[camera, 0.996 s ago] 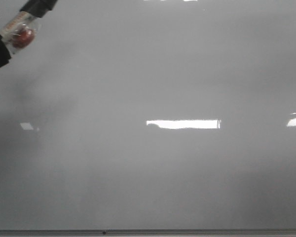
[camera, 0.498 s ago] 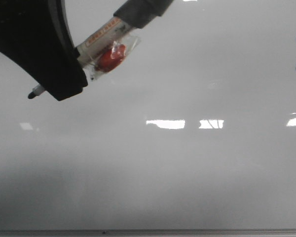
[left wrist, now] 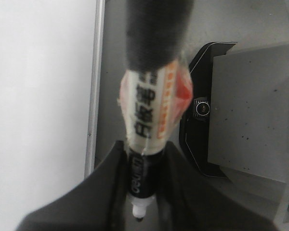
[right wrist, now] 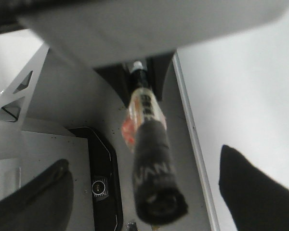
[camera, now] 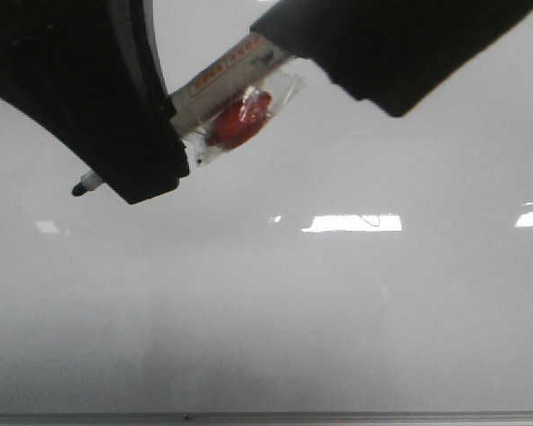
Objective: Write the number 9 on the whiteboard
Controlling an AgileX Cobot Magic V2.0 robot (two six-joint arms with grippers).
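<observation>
Whiteboard (camera: 338,311) blank; marker (camera: 218,84) clamped in left jaws.

I see the whiteboard (camera: 338,319) lying flat and filling my front view, glossy pale grey with bright glare patches (camera: 351,223), its thin grey frame edge (camera: 266,416) nearest me. I can make out no marks on it.

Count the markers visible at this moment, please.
1. The marker is held above the whiteboard near its upper left in the front view, clamped in the left end effector, tip exposed. No second one shows; the arms could hide another.
</observation>
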